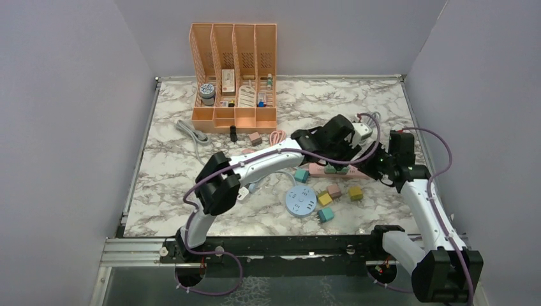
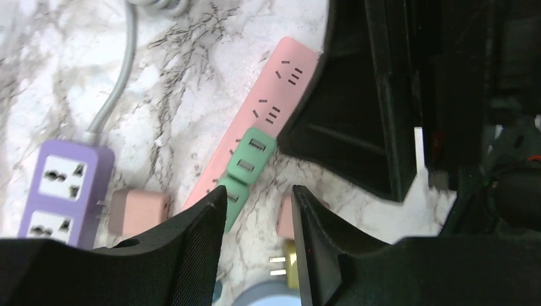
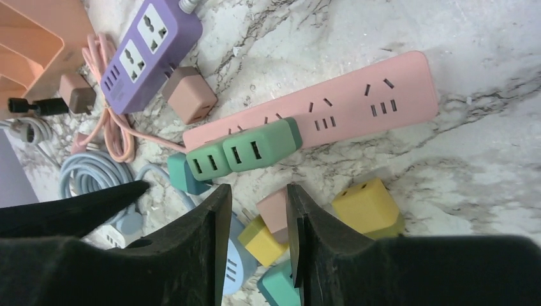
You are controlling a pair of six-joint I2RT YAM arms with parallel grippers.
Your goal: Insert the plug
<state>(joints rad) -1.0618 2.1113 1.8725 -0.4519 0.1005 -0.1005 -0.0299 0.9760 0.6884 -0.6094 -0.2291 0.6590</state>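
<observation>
Green plugs (image 3: 242, 153) on the pink power strip (image 3: 376, 95) — two, side by side.
Left gripper (image 2: 258, 201) and right gripper (image 3: 258, 194) hover above it — each with jaws a little apart.

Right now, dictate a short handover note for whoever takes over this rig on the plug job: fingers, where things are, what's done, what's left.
Left gripper: fingers slightly apart, empty, above the strip.
Right gripper: fingers slightly apart, empty, beside the strip.
Pink power strip: flat on the marble table.
Done: two green adapters look seated side by side in the strip.
Left: the strip's other sockets are free. A yellow adapter, a teal adapter and a small pink adapter lie loose nearby. Which goes in next I cannot tell.
</observation>
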